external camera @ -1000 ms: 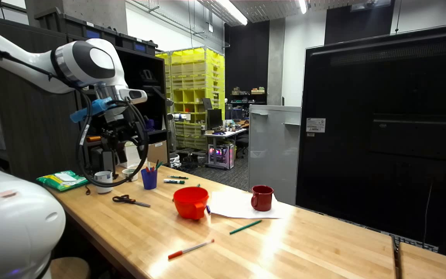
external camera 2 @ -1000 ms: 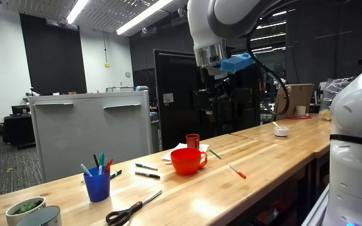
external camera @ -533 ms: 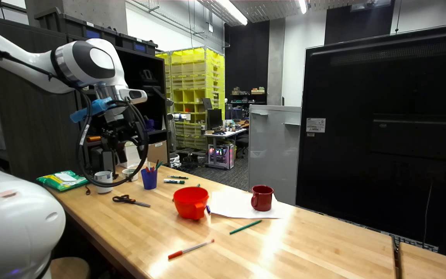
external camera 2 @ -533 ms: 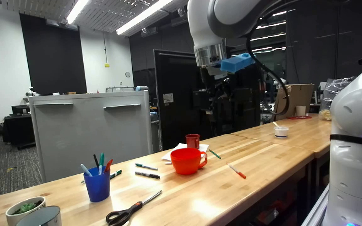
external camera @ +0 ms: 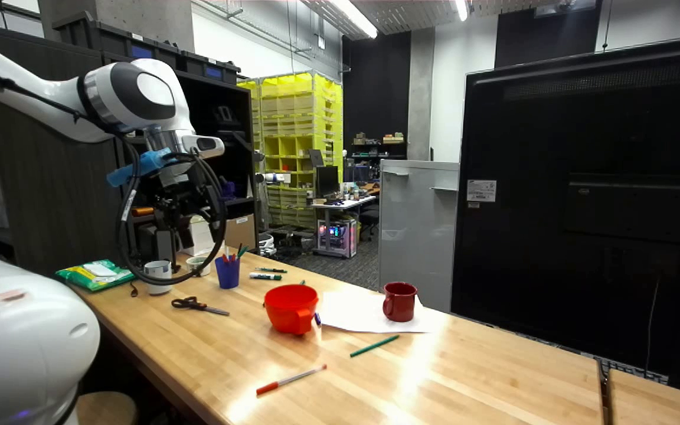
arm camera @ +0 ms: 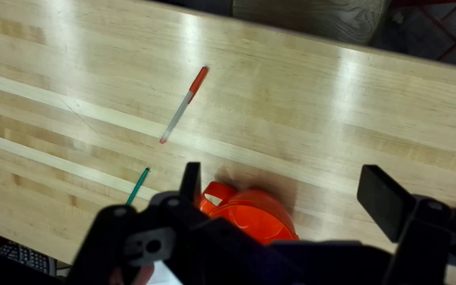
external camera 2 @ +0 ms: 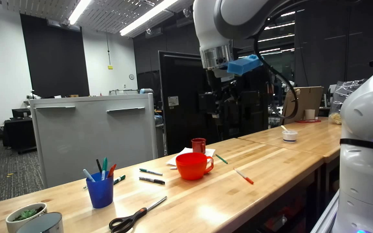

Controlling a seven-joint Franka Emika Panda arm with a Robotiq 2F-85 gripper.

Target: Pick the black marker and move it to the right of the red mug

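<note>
The black marker (external camera 2: 152,180) lies on the table in an exterior view, between the blue pen cup and the red bowl. It is mostly hidden behind the bowl in an exterior view and does not show in the wrist view. The dark red mug (external camera: 399,302) stands upright on white paper and also shows behind the bowl in an exterior view (external camera 2: 198,145). My gripper (arm camera: 281,174) is open and empty, its fingers wide apart. It hangs high above the table, with the bowl seen below between its fingers in the wrist view.
The wide red bowl (external camera 2: 191,166) stands near the marker. A green marker (external camera 2: 151,171) lies close behind it. A red pen (arm camera: 182,107) and a green pen (arm camera: 137,186) lie on the table. Scissors (external camera 2: 138,215) and a blue pen cup (external camera 2: 100,193) are nearby.
</note>
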